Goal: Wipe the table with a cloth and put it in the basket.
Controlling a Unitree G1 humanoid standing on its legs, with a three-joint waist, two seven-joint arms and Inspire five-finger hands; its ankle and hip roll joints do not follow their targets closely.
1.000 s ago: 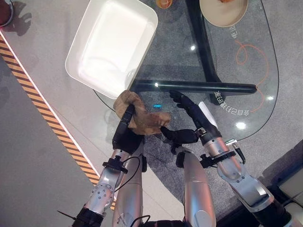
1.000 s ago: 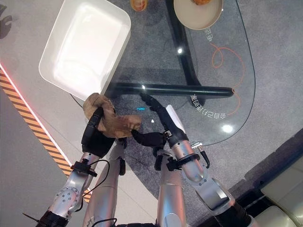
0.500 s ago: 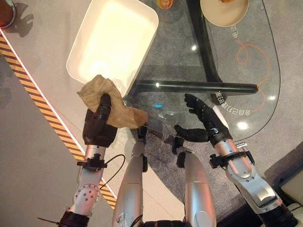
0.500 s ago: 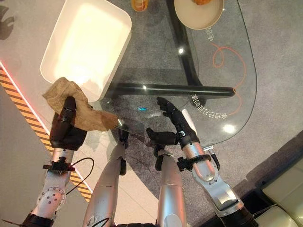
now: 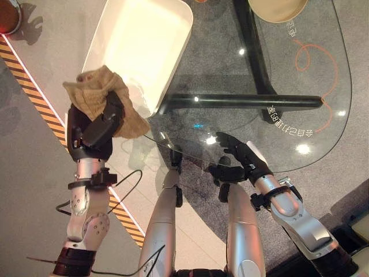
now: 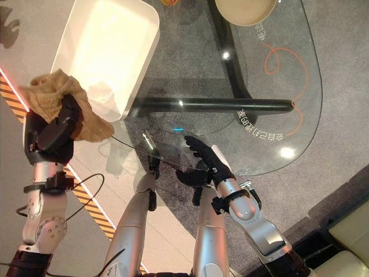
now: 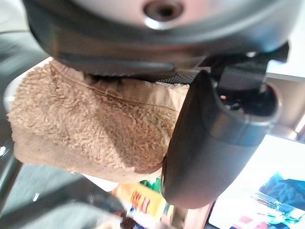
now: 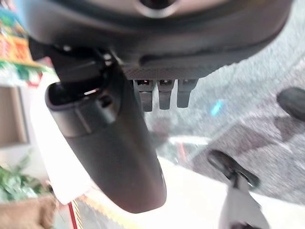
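Note:
A tan terry cloth is bunched in my left hand, whose fingers and thumb curl round it; the left wrist view shows the cloth pressed under the thumb. The hand is raised beside the near left corner of the white basket, off the glass table's left edge. My right hand hovers open over the table's near edge, fingers relaxed and holding nothing; the same open hand shows in the right eye view.
A tan bowl sits at the far end of the glass table. Under the glass runs a black bar of the table frame. An orange-and-black striped line crosses the floor on the left.
My left hand has lifted the cloth up and leftward, away from the table's edge toward the basket's near corner. The right hand has drawn back a little toward the near edge.

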